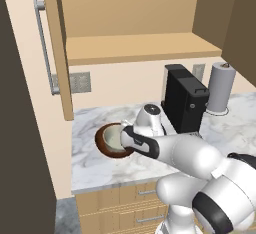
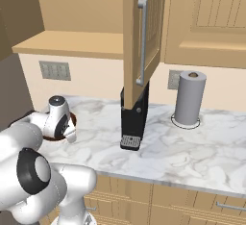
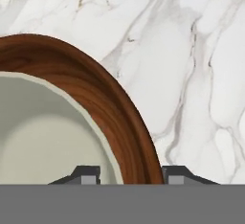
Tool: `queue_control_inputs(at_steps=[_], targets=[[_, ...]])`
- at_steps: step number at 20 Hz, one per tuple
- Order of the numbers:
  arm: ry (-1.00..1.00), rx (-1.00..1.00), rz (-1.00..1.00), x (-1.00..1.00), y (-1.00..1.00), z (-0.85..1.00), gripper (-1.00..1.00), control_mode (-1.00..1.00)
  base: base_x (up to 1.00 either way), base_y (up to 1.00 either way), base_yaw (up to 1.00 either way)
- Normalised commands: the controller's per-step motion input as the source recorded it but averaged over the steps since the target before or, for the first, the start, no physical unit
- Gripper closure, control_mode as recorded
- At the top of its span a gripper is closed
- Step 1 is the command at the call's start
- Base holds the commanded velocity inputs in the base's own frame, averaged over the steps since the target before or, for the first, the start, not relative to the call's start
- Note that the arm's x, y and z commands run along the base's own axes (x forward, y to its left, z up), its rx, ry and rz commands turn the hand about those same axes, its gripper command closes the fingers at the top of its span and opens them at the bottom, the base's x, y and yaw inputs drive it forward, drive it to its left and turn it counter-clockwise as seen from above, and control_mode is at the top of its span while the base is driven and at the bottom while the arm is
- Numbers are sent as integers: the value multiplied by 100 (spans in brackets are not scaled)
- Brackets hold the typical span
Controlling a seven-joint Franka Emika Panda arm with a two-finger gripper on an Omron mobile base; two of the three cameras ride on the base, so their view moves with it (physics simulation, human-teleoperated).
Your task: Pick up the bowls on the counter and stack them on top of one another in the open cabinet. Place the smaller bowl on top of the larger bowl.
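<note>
Grasping is the step in hand: the gripper (image 3: 130,176) straddles the rim of the brown bowl (image 3: 110,103), jaws not visibly clamped. The grey-green bowl (image 1: 114,137) already sits inside it, near the table's (image 1: 95,168) left edge. Next: clamp, lift to the cabinet (image 1: 140,48).

Cream wall (image 1: 125,80) with grey outlet plates (image 2: 54,70), dark brown tall panel (image 1: 20,143) at far left, black coffee machine (image 1: 184,103) against the wall, grey paper towel roll (image 2: 189,97) upright on round base, open tan upper cabinet (image 2: 211,17), grey floor (image 1: 65,218)
</note>
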Motion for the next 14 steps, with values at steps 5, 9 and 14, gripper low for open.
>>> queue_control_inputs(at_steps=[5, 9, 14], targets=[[0, 2, 0, -19, 0, -11, 100, -100, 0, 0, 0], [-3, 2, -1, -28, -1, -2, 100, -100, 0, 0, 0], [-5, 2, -2, -23, -1, 30, 100, -100, 0, 0, 0]])
